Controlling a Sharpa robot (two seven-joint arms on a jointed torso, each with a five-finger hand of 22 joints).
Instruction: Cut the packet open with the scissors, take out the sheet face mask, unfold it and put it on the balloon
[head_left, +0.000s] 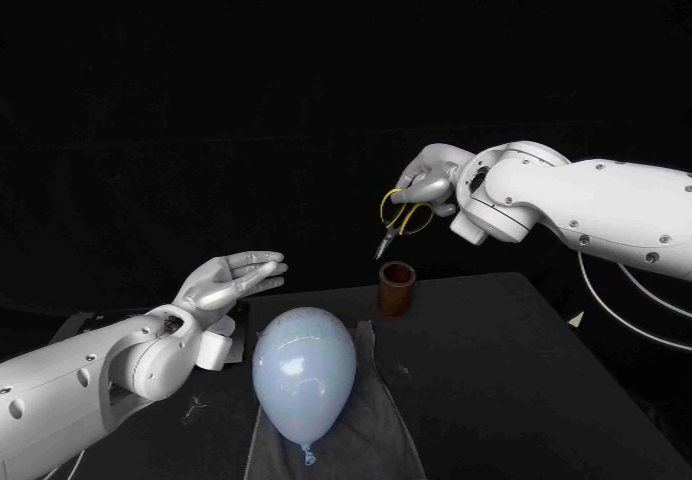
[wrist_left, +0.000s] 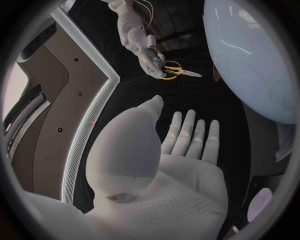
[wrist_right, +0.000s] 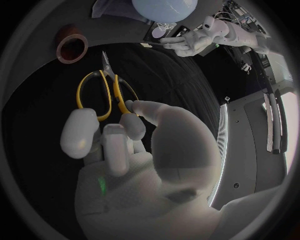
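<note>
Right hand (head_left: 427, 187) gripping yellow-handled scissors (head_left: 400, 220)

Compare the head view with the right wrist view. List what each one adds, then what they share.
The head view adds the whole balloon, down to its tied neck, lying on a dark grey cloth. It also shows the brown tube standing upright beyond the balloon.

The right wrist view adds the fingers of the right hand hooked at the yellow handles of the scissors, with the blades together. It also shows the tube's open mouth.

Both show the right hand holding the scissors above the table, the empty left hand with its fingers apart, the balloon and the tube.
</note>
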